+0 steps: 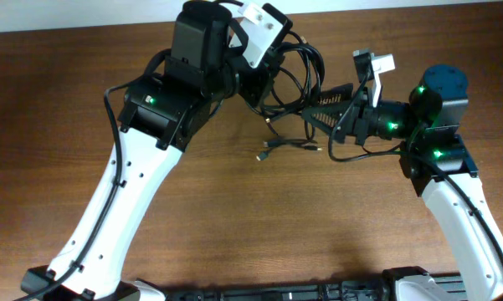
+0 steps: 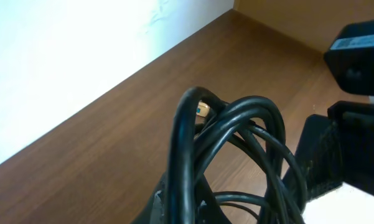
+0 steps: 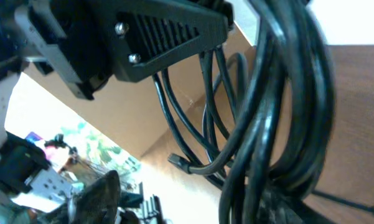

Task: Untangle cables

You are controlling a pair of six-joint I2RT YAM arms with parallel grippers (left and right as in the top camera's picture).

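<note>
The cables (image 1: 295, 73) are a bundle of black loops hanging between both arms above the table, with loose plug ends (image 1: 268, 150) dangling above the wood. My left gripper (image 1: 264, 84) is shut on a strand of the cables (image 2: 187, 155), which rises from its jaws (image 2: 188, 208) in the left wrist view. My right gripper (image 1: 314, 107) reaches into the loops from the right. In the right wrist view its jaws (image 3: 187, 205) are spread apart, with the cables (image 3: 280, 124) lying against one finger. The left gripper (image 3: 162, 31) shows at the top of that view.
The brown wooden table (image 1: 259, 217) is bare under the cables. A white wall (image 2: 62, 56) runs along its far edge. My right gripper's body (image 2: 355, 130) is close beside the loops in the left wrist view.
</note>
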